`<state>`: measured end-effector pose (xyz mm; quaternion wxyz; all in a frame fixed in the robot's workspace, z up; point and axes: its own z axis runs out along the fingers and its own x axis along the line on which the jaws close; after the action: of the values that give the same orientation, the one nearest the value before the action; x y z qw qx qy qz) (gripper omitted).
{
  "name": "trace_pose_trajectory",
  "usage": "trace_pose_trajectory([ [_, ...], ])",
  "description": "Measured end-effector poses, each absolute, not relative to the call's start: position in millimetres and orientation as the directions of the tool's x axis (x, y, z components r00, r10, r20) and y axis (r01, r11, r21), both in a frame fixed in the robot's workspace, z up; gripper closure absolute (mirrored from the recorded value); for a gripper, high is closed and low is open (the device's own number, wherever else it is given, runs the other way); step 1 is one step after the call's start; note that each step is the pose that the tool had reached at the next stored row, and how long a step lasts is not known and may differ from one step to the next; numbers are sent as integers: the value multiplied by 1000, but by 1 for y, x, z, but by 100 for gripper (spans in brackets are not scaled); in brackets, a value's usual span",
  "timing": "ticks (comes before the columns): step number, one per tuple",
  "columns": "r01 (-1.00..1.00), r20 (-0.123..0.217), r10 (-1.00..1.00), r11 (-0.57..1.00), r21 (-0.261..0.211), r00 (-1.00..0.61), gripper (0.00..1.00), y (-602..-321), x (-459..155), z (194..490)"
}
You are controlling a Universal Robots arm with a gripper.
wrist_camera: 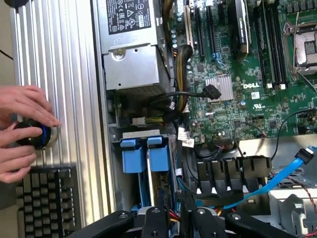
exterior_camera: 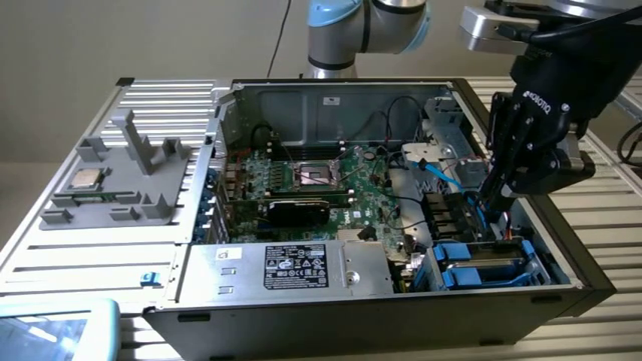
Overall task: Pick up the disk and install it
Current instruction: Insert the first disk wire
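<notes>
White "DELL" is showing on the green motherboard (wrist_camera: 233,99). "ROBOTIQ" is running down the black gripper (exterior_camera: 494,203) body. Black label (exterior_camera: 296,267) on the PSU box (exterior_camera: 366,272) is carrying cert marks & fine print, too small to read.

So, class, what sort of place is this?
Likely a robotics lab workbench: an open desktop computer case, motherboard exposed, sits on a slatted aluminium table with a robot arm over it.

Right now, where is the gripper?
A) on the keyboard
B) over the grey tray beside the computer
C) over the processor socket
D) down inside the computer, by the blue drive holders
D: the gripper reaches down into the computer at the blue drive holders.
</notes>
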<state>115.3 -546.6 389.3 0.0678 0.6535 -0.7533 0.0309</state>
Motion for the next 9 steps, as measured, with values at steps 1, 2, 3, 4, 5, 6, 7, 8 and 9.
trace_pose_trajectory([
  [1, -988, 142, -979, 151, 45, -143, 75, -547, 115, 389],
  [2, -986, 142, -979, 157, 47, -149, 75, -547, 115, 388],
  [3, -986, 141, -978, 162, 49, -154, 75, -547, 115, 387],
  [4, -985, 140, -978, 164, 52, -156, 75, -547, 115, 386],
  [5, -985, 138, -978, 166, 54, -157, 75, -547, 116, 385],
  [6, -984, 136, -978, 167, 57, -158, 75, -547, 116, 384],
  [7, -984, 134, -978, 167, 60, -158, 75, -547, 116, 384],
  [8, -984, 131, -979, 167, 64, -158, 75, -547, 117, 383],
  [9, -984, 130, -979, 167, 69, -157, 75, -547, 118, 382],
])
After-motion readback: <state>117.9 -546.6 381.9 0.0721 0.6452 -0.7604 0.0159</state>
